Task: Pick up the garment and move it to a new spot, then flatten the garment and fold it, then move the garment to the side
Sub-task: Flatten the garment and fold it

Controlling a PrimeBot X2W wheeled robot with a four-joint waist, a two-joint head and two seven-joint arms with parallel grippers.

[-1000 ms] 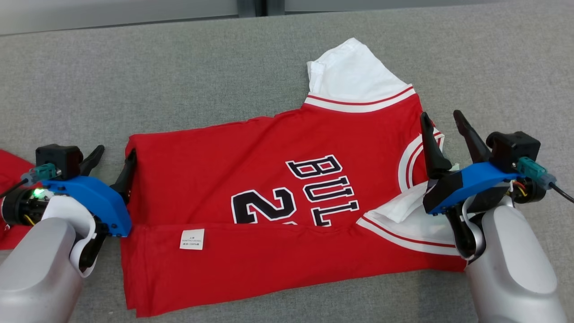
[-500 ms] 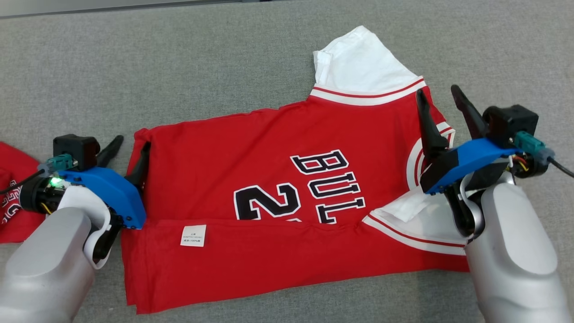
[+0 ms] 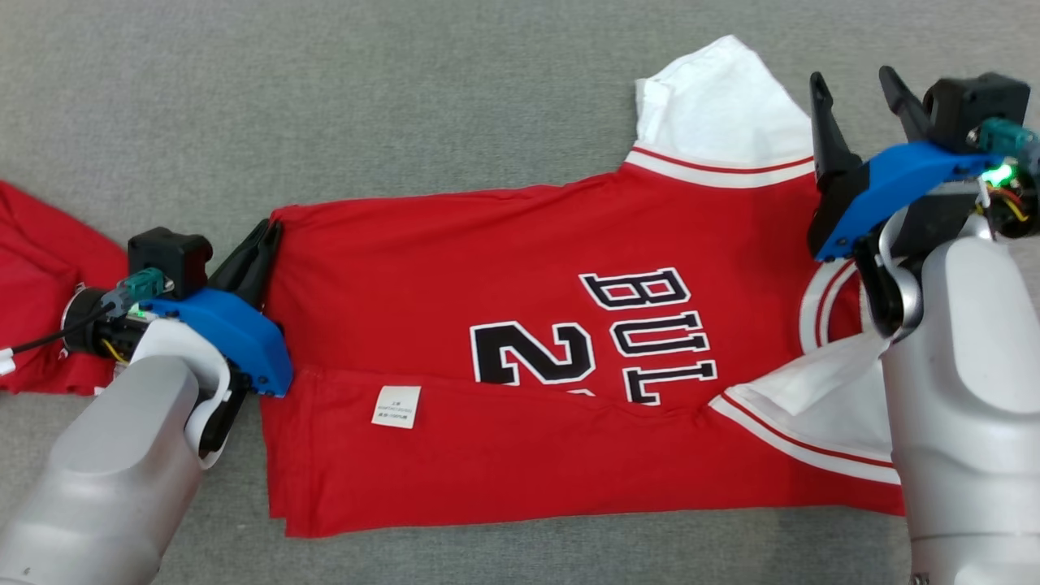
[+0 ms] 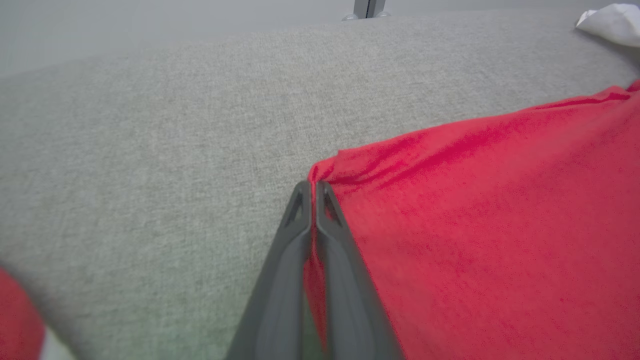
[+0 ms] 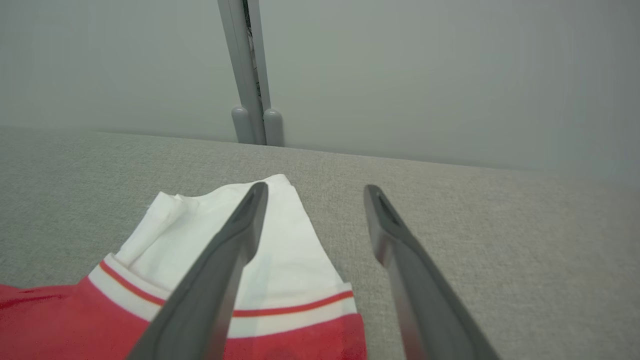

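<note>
Down at the left-centre of the head view, the left pincer [image 3: 268, 236] is clamped tight on the upper-left corner of the garment [image 3: 504, 268]. The left wrist view settles it: two fingers pressed together with a sliver of red cloth nipped between them, and fabric bunching just ahead of the tips. The red jersey lies spread across the middle of the grey counter [image 3: 325, 106], lettering up. Its near strip is folded over along the bottom of the frame, so the white care label [image 3: 396, 406] shows. Over at the upper right, the right pincer [image 3: 851, 77] hangs with its fingers spread wide and nothing between them, just beside the white sleeve [image 3: 719, 101]. In its own wrist view, one finger sits over that sleeve and the other over bare counter. Why the split? It reads like a two-corner grab: one far corner is secured and the matching one at the shoulder is lined up, so the far edge can be drawn over evenly. Catching only the loose sleeve could skew the fold. Another red cloth [image 3: 41, 268] sits at the far left edge, beside the left arm and apart from this grab.
</note>
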